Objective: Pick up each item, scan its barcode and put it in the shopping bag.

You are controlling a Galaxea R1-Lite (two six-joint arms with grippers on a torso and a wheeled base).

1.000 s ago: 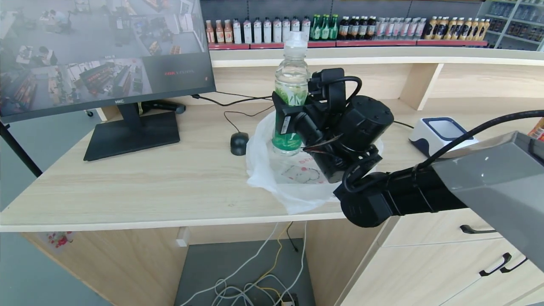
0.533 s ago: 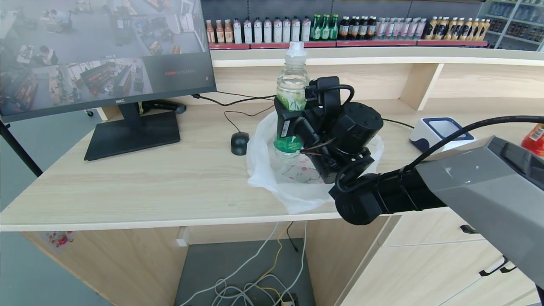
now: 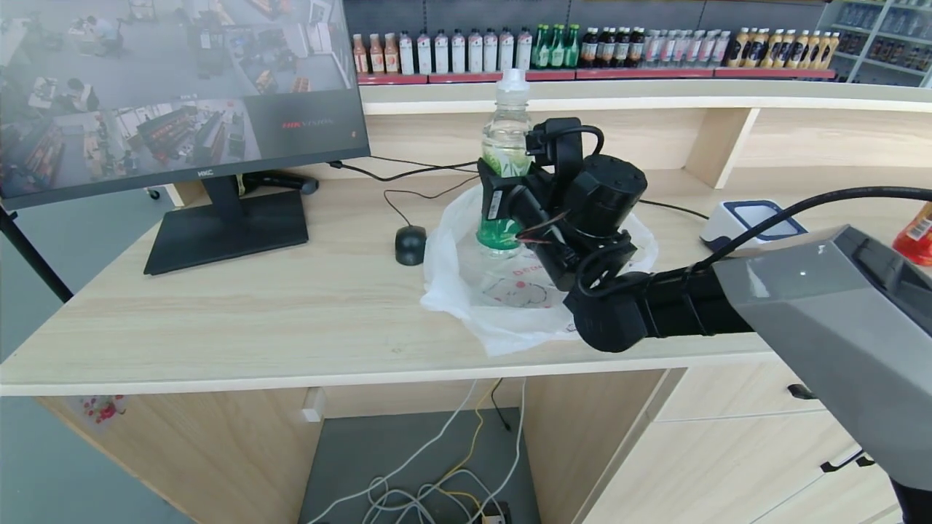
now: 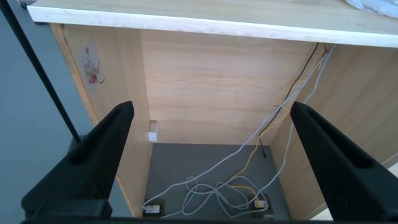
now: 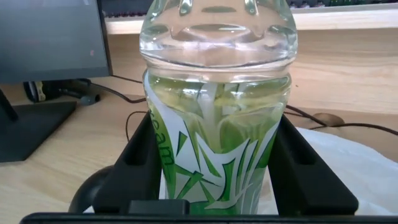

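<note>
On the long pale wooden counter (image 3: 255, 313), the thin white plastic shopping bag (image 3: 451, 291) lies slumped and crumpled, with no frame holding its mouth open. You risk its loose film folding under whatever you lower.

The clear plastic bottle with a green label and white cap (image 3: 504, 156) stands upright over the bag. The right gripper (image 3: 513, 193) is clamped around its labelled middle. The bottle is tall and narrow, so letting go before it is seated could tip it onto the counter. The soft bag could also drag on the fingers as you pull away.

The left gripper (image 4: 214, 155) hangs below the counter edge, spread wide and empty.

The arm hides the bag's far side. You cannot tell whether the bottle's base touches the bag. At the counter's right end, a red packaged item (image 3: 919, 236) is cut off.
</note>
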